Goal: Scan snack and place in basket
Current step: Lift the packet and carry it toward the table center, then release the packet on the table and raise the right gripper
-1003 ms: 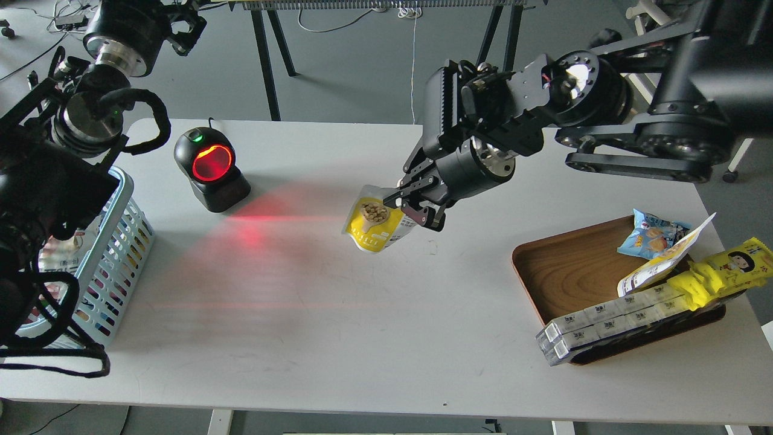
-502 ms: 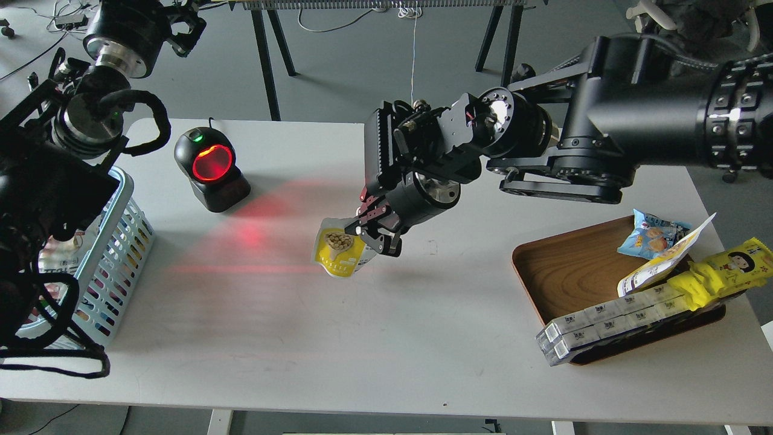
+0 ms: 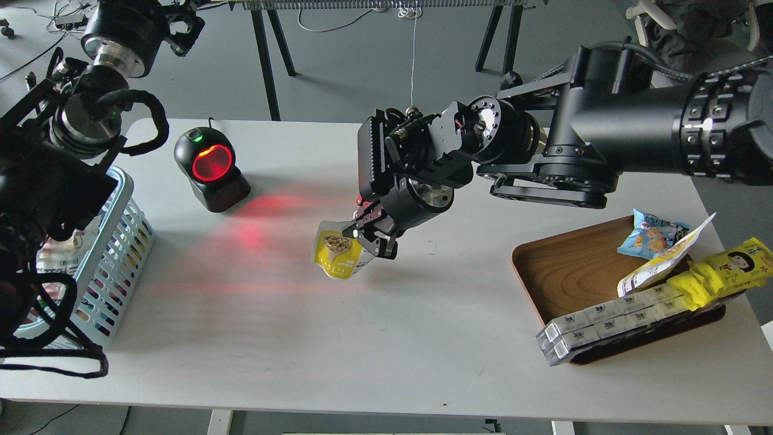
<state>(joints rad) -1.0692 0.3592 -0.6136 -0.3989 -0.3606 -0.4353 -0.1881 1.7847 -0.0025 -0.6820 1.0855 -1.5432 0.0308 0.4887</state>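
Fingers of my right gripper are clamped on the top edge of the snack, which hangs above the counter mid-way across, w/ its yellow face turned toward me. Scanner sits well left of it, its window glowing red and red light spilling across the counter toward the pouch. Basket is at the far left edge, partly behind my left arm; can't tell that gripper's state. Wooden tray w/ other packs lies at right.
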